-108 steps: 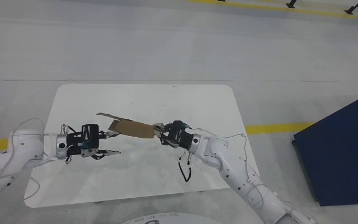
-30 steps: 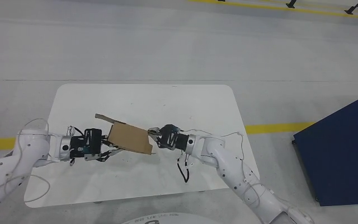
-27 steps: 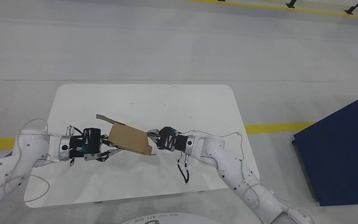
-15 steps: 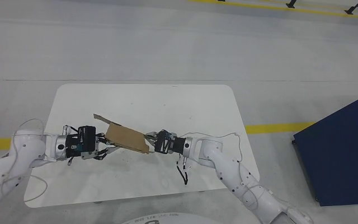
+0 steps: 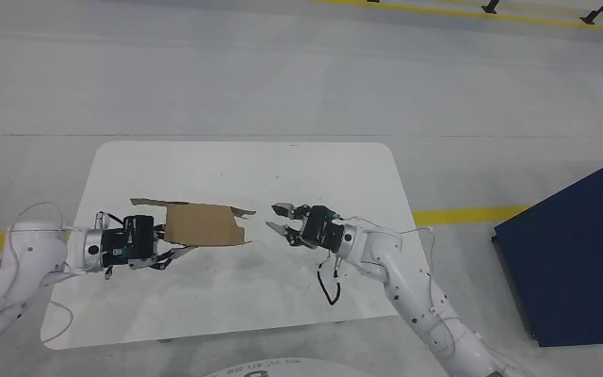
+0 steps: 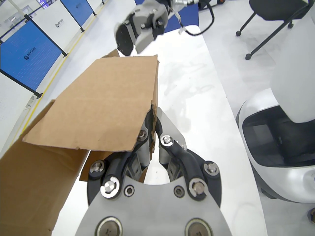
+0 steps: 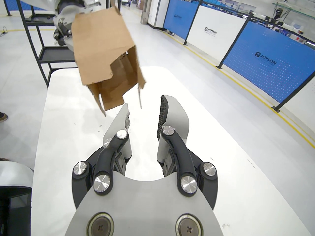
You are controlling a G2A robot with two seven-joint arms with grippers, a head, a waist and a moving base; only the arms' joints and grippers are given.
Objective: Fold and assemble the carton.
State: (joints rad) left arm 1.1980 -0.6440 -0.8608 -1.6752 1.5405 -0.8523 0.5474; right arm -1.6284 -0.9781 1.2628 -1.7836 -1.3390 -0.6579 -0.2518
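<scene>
The brown carton (image 5: 193,222) hangs above the white table (image 5: 311,170), partly opened into a tube with loose flaps at both ends. My left gripper (image 6: 153,121) is shut on one cardboard edge of the carton (image 6: 98,104), at the end toward the table's left side. My right gripper (image 5: 277,217) stands open a short way off the carton's other end, with nothing between its fingers (image 7: 172,114). In the right wrist view the carton's (image 7: 103,52) open mouth faces my right gripper (image 7: 144,114), its flaps hanging down.
A black cable (image 5: 328,283) dangles under the right arm over the table. A blue panel (image 5: 561,254) stands on the floor to the right of the table. Bare tabletop lies behind and in front of the carton.
My right gripper has let go of the carton's end, opened and pulled back to the right. The left gripper has carried the carton a little leftward, and the carton now sits more level.
</scene>
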